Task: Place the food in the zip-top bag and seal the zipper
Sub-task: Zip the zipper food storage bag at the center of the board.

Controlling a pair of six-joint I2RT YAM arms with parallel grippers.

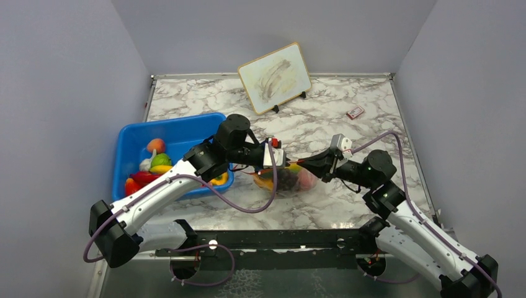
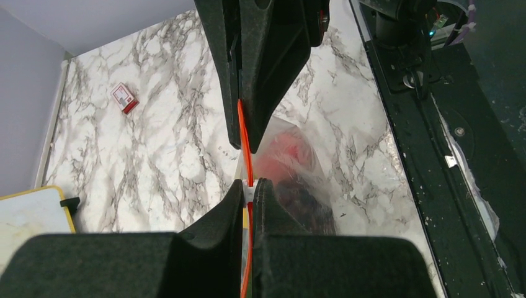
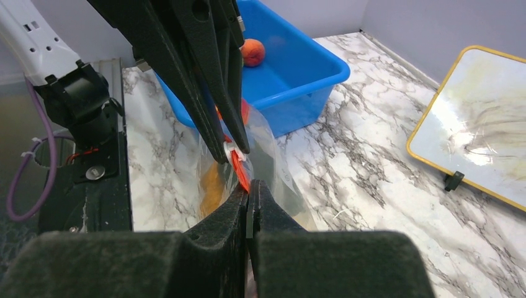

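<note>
Zipper (image 2: 245, 143) spans both arms' jaws, right clamped on one end, left on the slider.

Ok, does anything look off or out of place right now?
Nothing looks spilled. One oddity: the left gripper and right gripper both pinch the zipper of the zip-top bag, while several food pieces sit in the blue bin.
</note>
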